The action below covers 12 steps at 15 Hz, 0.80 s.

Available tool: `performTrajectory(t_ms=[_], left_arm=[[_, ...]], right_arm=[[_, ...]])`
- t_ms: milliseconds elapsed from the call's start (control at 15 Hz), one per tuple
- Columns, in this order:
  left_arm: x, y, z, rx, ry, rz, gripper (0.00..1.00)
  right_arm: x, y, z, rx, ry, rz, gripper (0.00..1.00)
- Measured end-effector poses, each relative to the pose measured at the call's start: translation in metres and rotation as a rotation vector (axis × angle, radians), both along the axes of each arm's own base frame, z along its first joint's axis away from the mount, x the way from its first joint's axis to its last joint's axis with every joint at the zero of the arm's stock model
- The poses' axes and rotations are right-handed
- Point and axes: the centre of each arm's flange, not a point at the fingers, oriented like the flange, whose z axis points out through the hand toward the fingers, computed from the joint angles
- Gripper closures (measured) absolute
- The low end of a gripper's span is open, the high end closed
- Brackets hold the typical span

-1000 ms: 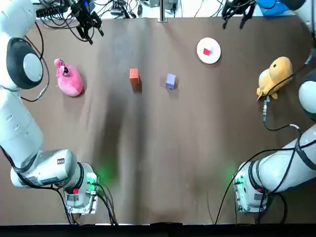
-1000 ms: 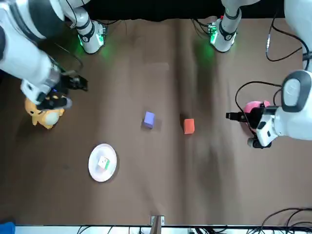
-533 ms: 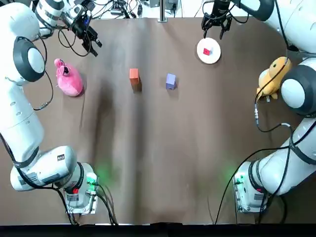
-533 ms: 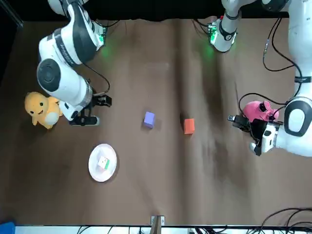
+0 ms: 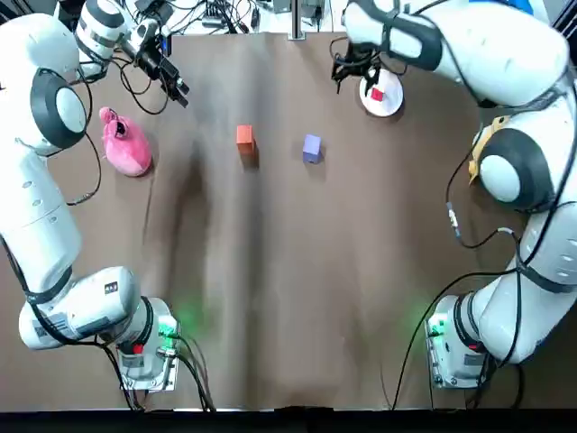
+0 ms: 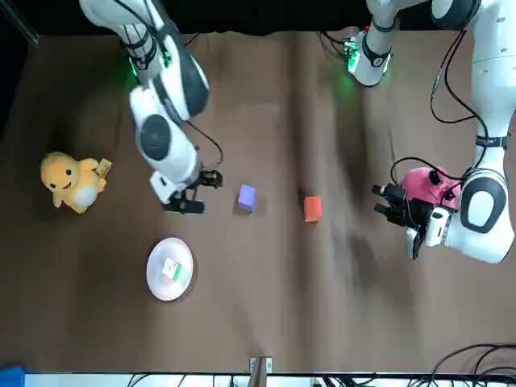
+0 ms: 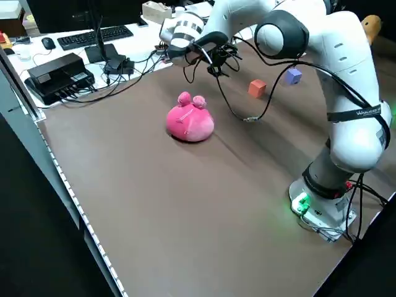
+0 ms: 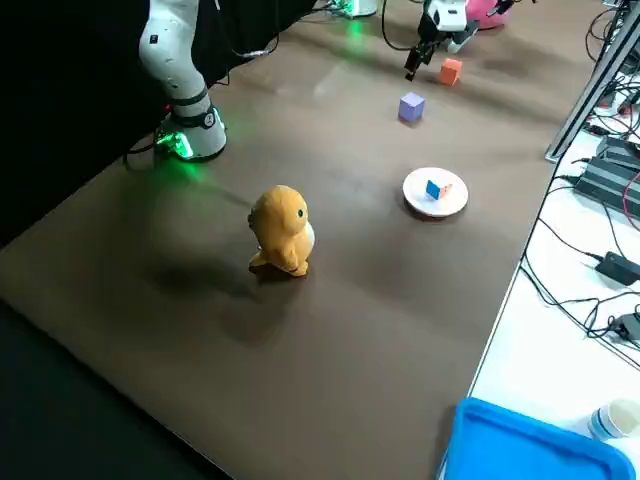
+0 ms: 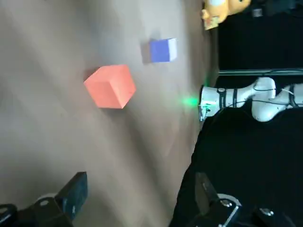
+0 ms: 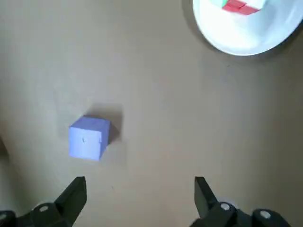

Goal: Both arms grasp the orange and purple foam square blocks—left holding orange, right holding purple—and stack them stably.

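While my left gripper (image 5: pixel 176 84) and right gripper (image 5: pixel 350 70) gape empty, I must reach the orange block (image 5: pixel 244 135) at four o'clock, purple block (image 5: pixel 312 146) at seven.

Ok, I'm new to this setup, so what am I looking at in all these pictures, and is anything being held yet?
These are two white robot arms at a brown table, seen by six cameras: one overhead, one across the table facing the arms, one raised at each side, and one on each wrist looking along its own tool. On the table lie an orange foam block and a purple foam block, side by side and apart. There are also a pink plush toy, a yellow plush toy and a white plate with a small coloured cube on it. The left tool hovers near the pink toy, on the orange block's side. The right tool hovers near the purple block, beside the plate. Both tools are open and hold nothing.
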Motion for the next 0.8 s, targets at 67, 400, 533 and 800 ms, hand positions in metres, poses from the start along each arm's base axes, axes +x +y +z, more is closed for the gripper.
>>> performTrajectory(t_ms=[67, 400, 533, 800], left_arm=[[0.000, -0.001, -0.003, -0.033, -0.029, -0.014, 0.00], [-0.004, -0.009, -0.027, -0.197, -0.161, -0.081, 0.00], [-0.005, -0.011, -0.035, -0.262, -0.230, -0.114, 0.00], [-0.009, -0.026, -0.060, -0.491, -0.465, -0.181, 0.00]], right_arm=[[0.000, 0.006, -0.010, -0.002, -0.004, -0.023, 0.00], [0.000, 0.025, -0.036, 0.080, 0.061, -0.215, 0.00], [-0.003, 0.030, -0.047, 0.067, 0.084, -0.285, 0.00], [-0.017, 0.061, -0.075, 0.031, 0.090, -0.455, 0.00]])
